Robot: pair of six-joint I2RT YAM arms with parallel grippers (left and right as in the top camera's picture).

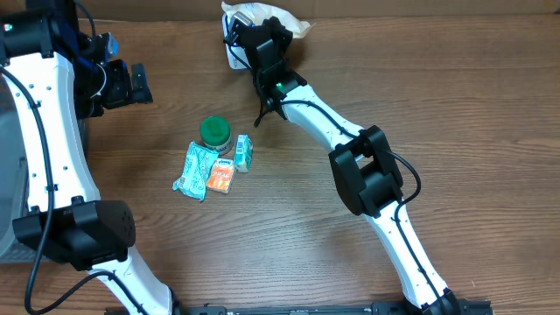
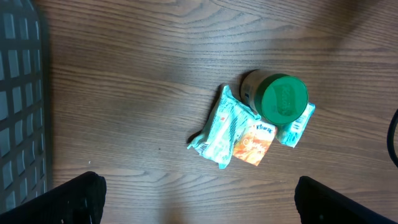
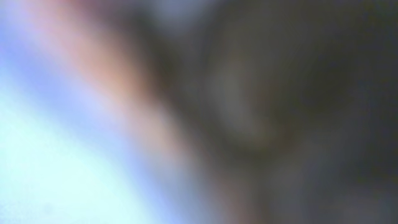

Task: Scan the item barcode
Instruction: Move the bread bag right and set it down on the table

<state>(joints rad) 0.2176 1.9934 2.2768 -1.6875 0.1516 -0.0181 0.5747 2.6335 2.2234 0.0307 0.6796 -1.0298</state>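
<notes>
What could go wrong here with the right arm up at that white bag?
The right gripper is shut at the white bag, and its wrist view is pure blur, so a grip cannot be confirmed; it might drag the bag. The jar, teal packet, orange packet and small box touch in a cluster, so the open left gripper could nudge neighbours.

Jar [image 1: 215,133] just behind three packets [image 1: 220,178]

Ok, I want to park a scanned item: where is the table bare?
The table is bare right of the right arm, and from the packets to the near edge. Crowded around the green-lidded jar and small box.
</notes>
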